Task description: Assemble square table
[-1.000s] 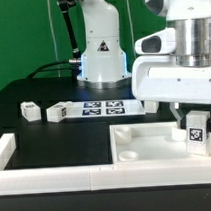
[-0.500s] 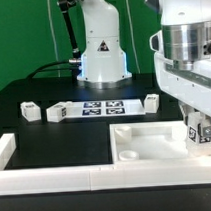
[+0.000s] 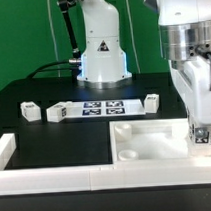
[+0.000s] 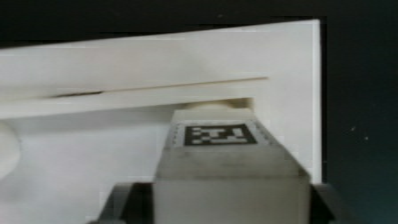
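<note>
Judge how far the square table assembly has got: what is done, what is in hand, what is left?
Done: no leg visibly fitted in the table top. In hand: the gripper holds one leg at the top's corner on the exterior view's right. Left: seating it, then the loose legs behind.

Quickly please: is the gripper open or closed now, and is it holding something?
The gripper is closed on a white tagged leg at the square top's corner.

End effector [image 4: 224,203] gripping a white leg [image 4: 221,168] between its dark fingers [image 4: 130,206], the leg's black-and-white tag [image 4: 221,134] facing the camera, white square top [image 4: 107,85] lying just beyond the leg, black surface [image 4: 365,120] showing past its edge
</note>
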### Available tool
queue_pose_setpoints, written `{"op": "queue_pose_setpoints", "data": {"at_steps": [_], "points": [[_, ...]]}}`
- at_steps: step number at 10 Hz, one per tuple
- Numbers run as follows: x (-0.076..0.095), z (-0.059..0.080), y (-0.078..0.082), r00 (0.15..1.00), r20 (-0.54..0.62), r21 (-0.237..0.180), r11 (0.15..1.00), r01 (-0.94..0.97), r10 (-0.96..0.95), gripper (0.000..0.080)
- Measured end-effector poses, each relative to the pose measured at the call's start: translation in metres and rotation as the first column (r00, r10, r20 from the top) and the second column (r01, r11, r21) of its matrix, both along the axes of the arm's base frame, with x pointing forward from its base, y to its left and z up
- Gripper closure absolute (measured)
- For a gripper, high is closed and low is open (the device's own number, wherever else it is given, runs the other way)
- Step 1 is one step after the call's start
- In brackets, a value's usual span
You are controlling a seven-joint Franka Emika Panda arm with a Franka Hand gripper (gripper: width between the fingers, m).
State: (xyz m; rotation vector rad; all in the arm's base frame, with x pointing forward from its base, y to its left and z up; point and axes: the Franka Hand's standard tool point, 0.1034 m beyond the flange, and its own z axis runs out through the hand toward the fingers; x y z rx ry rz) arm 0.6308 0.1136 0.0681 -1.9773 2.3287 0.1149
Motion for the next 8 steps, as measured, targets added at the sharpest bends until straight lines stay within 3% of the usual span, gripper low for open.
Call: {"op": "queue_pose_setpoints", "data": {"at_steps": [2,3,6,7,8], "points": [[-0.0019,-0.0003,-0.0012,0.97,0.014,0.047,0.97,0.24,-0.241,0.0509],[-0.0017,0.0,-0.0015,0.96,0.013,0.047,0.959,0.279,-0.28,0.0509],[-0.0019,0.0007,-0.0021,0.96,0.019,0.036,0.959,0.28,-0.28,0.0505],[-0.003,-0.0008,-0.0016,0.965,0.019,0.035,0.965,0.261,-0.261,0.0424],[-0.0031,-0.0012,-0.0015,0.965,0.018,0.034,0.965,0.26,-0.261,0.0424]]}}
